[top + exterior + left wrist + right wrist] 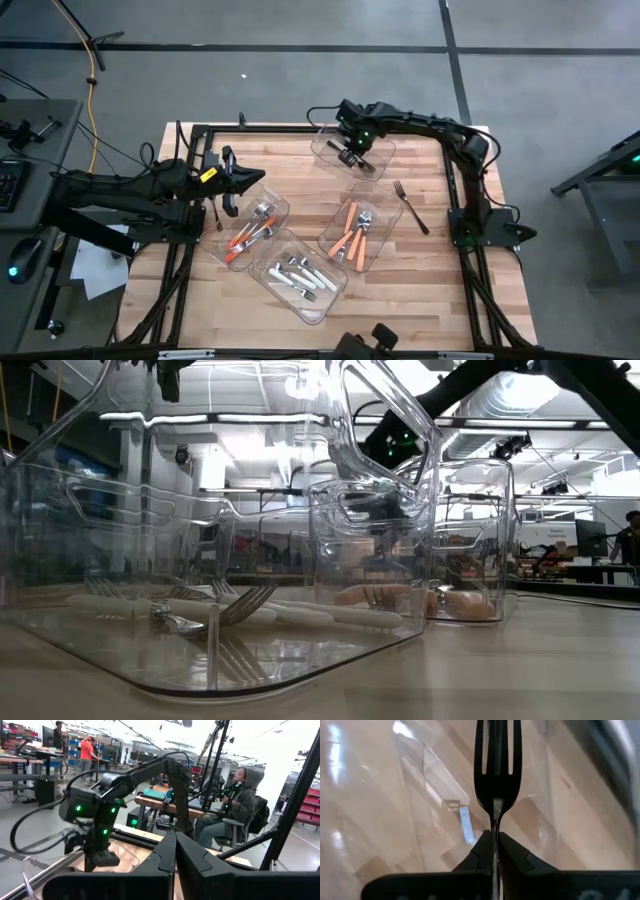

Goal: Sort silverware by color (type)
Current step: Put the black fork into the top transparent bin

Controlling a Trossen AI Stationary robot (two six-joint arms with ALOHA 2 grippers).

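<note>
My right gripper [352, 152] is shut on an all-black fork [496, 765] over the clear bin [380, 148] at the table's far side. A second black fork [410, 207] lies flat on the table right of the bins. White-handled silverware [298, 275] lies in the near bin, and orange-handled pieces [352, 238] lie in the right bin. Orange-handled and silver pieces [248, 232] lie in the left bin. My left gripper [232, 178] is shut and empty, beside the left bin's far end. My right gripper pinches the black fork between its two fingers at the neck just behind the head [495, 822]. The fingers point down across the fork, and its tines [496, 745] stick out to one side. The handle sticks out on the other side of the fingers.
Four clear bins stand close together mid-table, and the near bin's wall [215, 530] fills the low view. Black frame rails [455, 190] run along the table's edges. Bare wood [430, 290] lies at the near right. People [240, 805] sit beyond the table.
</note>
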